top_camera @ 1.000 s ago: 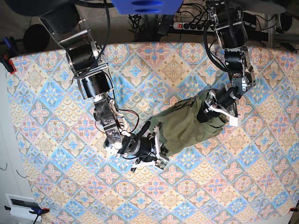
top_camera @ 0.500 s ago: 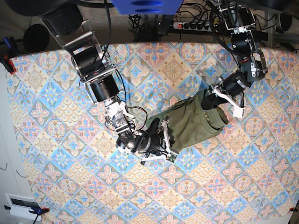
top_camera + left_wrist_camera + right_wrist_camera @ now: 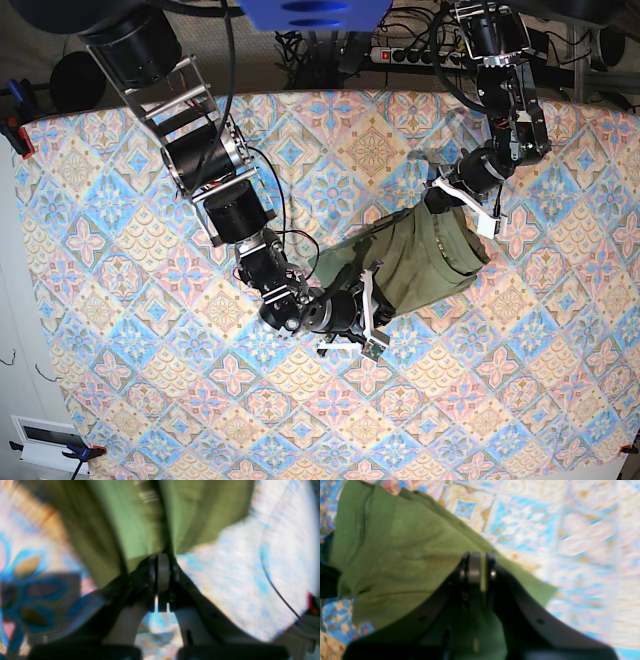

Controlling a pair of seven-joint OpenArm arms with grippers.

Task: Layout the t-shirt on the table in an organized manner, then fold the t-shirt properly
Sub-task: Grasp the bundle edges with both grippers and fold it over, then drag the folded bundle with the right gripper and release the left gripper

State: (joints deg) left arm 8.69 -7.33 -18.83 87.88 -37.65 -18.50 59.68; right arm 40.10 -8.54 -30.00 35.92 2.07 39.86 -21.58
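Observation:
The olive-green t-shirt [image 3: 425,262] lies bunched right of centre on the patterned table [image 3: 120,250]. My left gripper [image 3: 437,197] sits at the shirt's far upper edge; in the left wrist view the jaws [image 3: 163,558] are pressed together with green cloth [image 3: 140,517] coming out of their tip. My right gripper [image 3: 370,305] is at the shirt's lower left edge. Seen from the right wrist, it [image 3: 477,566] is shut with a strip of the green cloth [image 3: 395,550] pinched between its fingers. Both wrist views are blurred.
A power strip [image 3: 410,55] and cables lie behind the table's far edge. A red clamp [image 3: 18,135] holds the cloth at the left edge. A white box [image 3: 45,440] sits off the near left corner.
My left gripper has shifted up and left to the shirt's far edge and shut on it. My right arm has slid right with its edge, bunching the shirt narrower.

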